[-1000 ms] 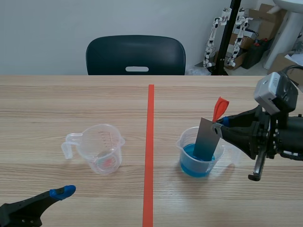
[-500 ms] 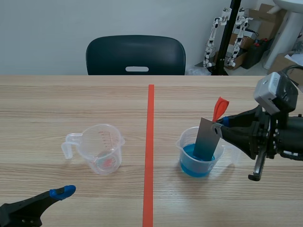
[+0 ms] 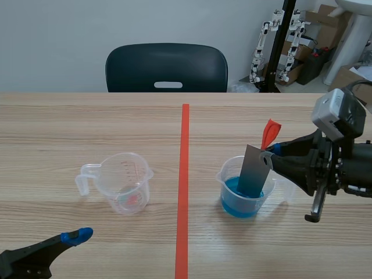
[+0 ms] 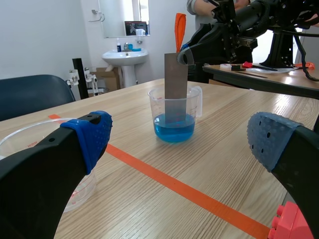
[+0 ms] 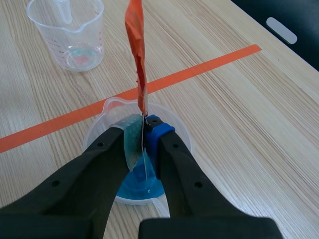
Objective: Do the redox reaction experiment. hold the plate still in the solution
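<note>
A grey metal plate with an orange-red tag at its top stands tilted in a clear beaker of blue solution, right of the tape line. My right gripper is shut on the plate's upper edge; the pads press the thin plate above the beaker. My left gripper is open low at the near left, far from the beaker and plate; one blue fingertip shows in the scene view.
An empty clear measuring cup with a handle stands left of the orange-red tape line. A dark chair is behind the table's far edge. Boxes and equipment sit in the back right corner.
</note>
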Tool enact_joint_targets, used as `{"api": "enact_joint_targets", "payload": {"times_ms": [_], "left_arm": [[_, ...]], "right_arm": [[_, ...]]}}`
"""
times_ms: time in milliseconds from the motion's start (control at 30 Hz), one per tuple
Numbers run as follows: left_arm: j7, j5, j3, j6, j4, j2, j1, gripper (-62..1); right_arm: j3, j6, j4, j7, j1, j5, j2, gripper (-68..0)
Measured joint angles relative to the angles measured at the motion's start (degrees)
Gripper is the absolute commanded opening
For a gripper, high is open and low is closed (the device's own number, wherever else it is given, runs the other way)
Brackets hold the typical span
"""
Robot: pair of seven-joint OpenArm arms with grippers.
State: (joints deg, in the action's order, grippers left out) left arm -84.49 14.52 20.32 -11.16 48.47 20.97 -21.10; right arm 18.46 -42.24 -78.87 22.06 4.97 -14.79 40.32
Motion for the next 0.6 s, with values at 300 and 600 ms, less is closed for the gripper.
{"api": "enact_joint_targets", "payload": {"times_ms": [300,600], "left_arm": [[0.0,0.0,0.0,0.0,0.0,0.0,0.0,-3.7],[0.0,0.0,0.0,0.0,0.0,0.0,0.0,-3.7]], "right_arm": [[0.0,0.0,0.0,0.44,0.0,0.24,0.0,-66.9],[0.0,0.0,0.0,0.44,0.0,0.24,0.0,-66.9]]}}
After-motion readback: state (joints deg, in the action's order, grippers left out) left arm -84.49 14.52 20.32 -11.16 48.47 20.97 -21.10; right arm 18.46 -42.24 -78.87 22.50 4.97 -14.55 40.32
